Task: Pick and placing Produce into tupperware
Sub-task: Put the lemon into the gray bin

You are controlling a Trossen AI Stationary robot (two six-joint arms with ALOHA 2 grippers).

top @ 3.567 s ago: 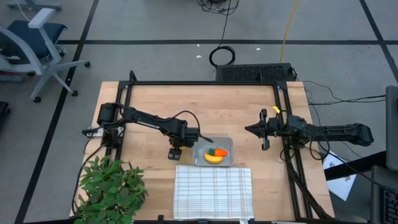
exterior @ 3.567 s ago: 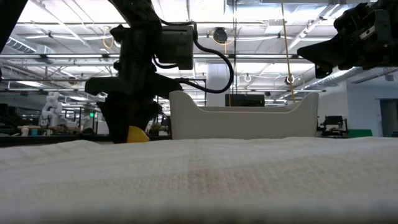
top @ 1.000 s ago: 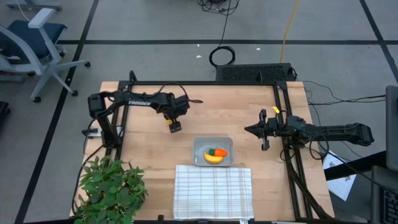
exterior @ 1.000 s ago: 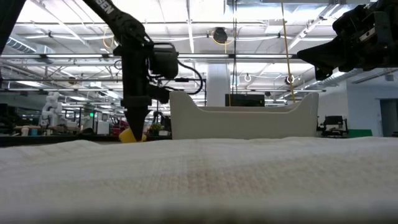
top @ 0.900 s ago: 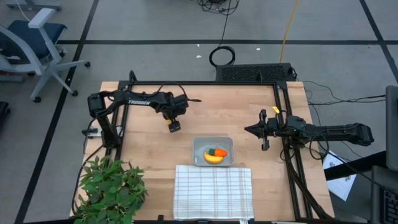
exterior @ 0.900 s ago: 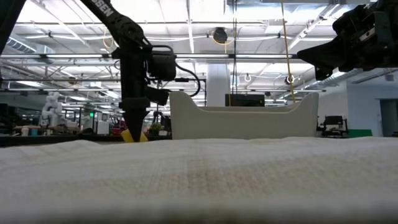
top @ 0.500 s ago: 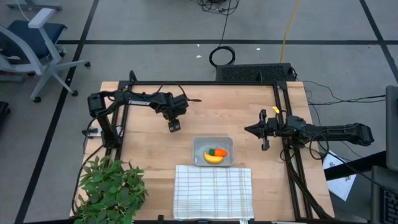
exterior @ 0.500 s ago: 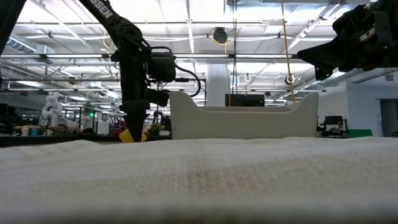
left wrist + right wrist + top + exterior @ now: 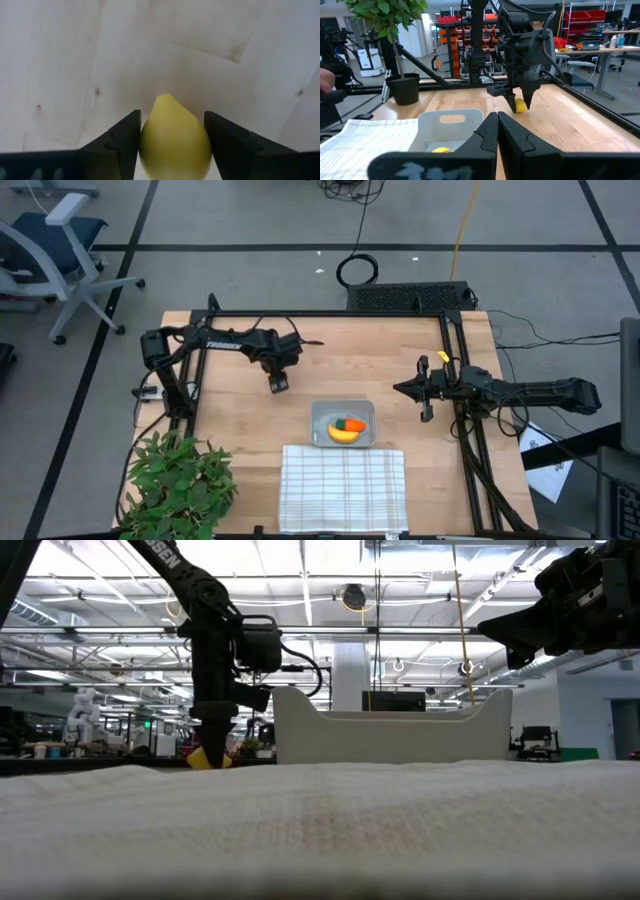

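The small yellow fruit (image 9: 175, 142), lemon-shaped with a pointed end, sits between the fingers of my left gripper (image 9: 278, 383), which stands left of and beyond the tupperware. In the low view the fruit (image 9: 203, 759) shows just under the gripper (image 9: 212, 735). The translucent grey tupperware (image 9: 343, 405) rests flat on the table, with the banana (image 9: 343, 436) and the carrot (image 9: 352, 423) lying inside. My right gripper (image 9: 405, 388) waits shut above the table, right of the tupperware. My left gripper pinches the yellow fruit across its widest part (image 9: 145, 145), one finger (image 9: 122, 137) on each flank. The fingers come from above, pointing down. The fruit's pointed end (image 9: 165, 99) sticks out past the fingertips. Whether it rests on the table or is lifted, I cannot tell.
A white checked cloth (image 9: 343, 488) lies at the near edge, just in front of the tupperware. A big leafy plant (image 9: 180, 485) stands at the near left corner. Bare wood lies between my left gripper and the tupperware. Black frame rails run along the table's sides.
My left gripper has shifted toward the table's far edge while staying low over the wood, the yellow fruit moving with it. The right arm, the tupperware and its contents have stayed put.
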